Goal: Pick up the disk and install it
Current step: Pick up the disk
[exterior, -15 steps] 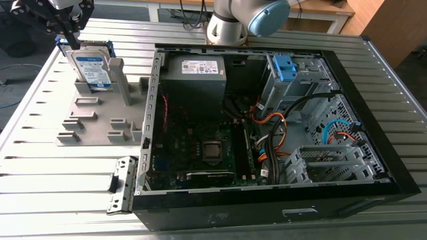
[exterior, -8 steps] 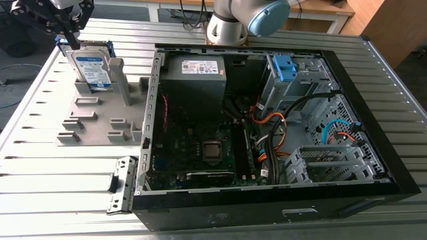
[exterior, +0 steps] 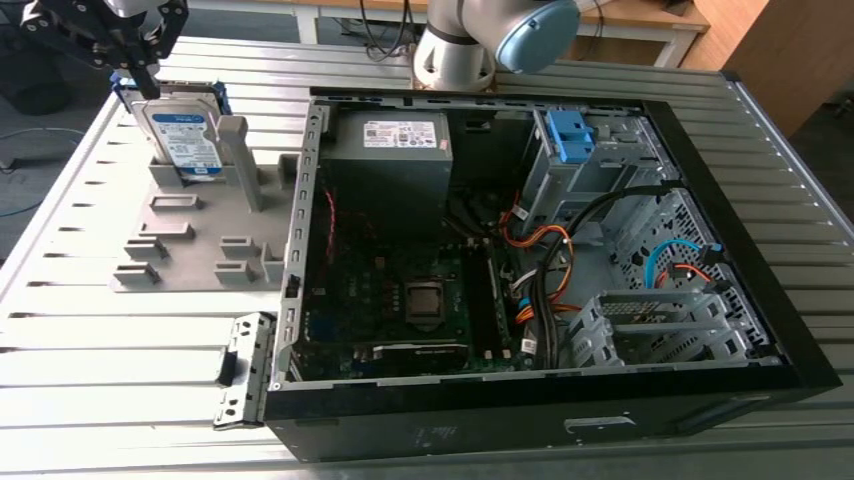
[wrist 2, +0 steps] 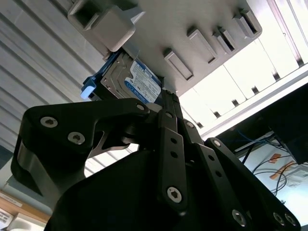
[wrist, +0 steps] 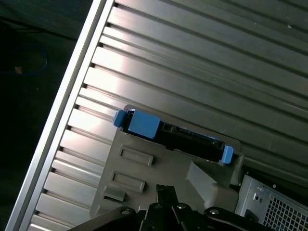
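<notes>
We see the disk (exterior: 184, 135) standing on its edge in the grey holder (exterior: 174, 245) on the counter (exterior: 107, 350), at the exterior view's left of the open computer case (exterior: 534, 420). The claw (exterior: 139, 78) hangs just above the disk's top edge, pressed together and pinching nothing.
</notes>
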You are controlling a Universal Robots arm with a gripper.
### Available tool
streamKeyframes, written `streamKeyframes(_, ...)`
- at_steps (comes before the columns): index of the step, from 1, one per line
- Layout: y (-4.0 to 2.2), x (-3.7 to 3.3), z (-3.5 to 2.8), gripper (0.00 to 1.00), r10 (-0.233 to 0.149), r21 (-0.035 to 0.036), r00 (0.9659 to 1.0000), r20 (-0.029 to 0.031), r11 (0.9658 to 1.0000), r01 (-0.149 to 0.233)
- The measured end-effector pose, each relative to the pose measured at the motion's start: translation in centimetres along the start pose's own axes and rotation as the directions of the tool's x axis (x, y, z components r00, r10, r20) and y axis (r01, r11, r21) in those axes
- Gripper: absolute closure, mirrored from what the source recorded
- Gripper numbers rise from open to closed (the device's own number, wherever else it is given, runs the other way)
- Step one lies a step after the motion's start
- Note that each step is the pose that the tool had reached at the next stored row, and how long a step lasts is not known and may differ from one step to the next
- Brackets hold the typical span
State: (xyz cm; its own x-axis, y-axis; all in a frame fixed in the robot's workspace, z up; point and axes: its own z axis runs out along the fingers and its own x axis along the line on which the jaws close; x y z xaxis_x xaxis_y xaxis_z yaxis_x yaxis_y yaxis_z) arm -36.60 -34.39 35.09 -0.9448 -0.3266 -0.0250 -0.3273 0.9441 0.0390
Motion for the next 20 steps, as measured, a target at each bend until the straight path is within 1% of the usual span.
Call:
streamKeyframes(10,0.0,0.0,0.0,0.89,-0.034,-0.0009,0.9994,-0.0013,0.9994,0.034)
streamKeyframes(20,0.0,0.0,0.0,0.89,-0.066,-0.0017,0.9978,-0.0025,0.9978,0.066)
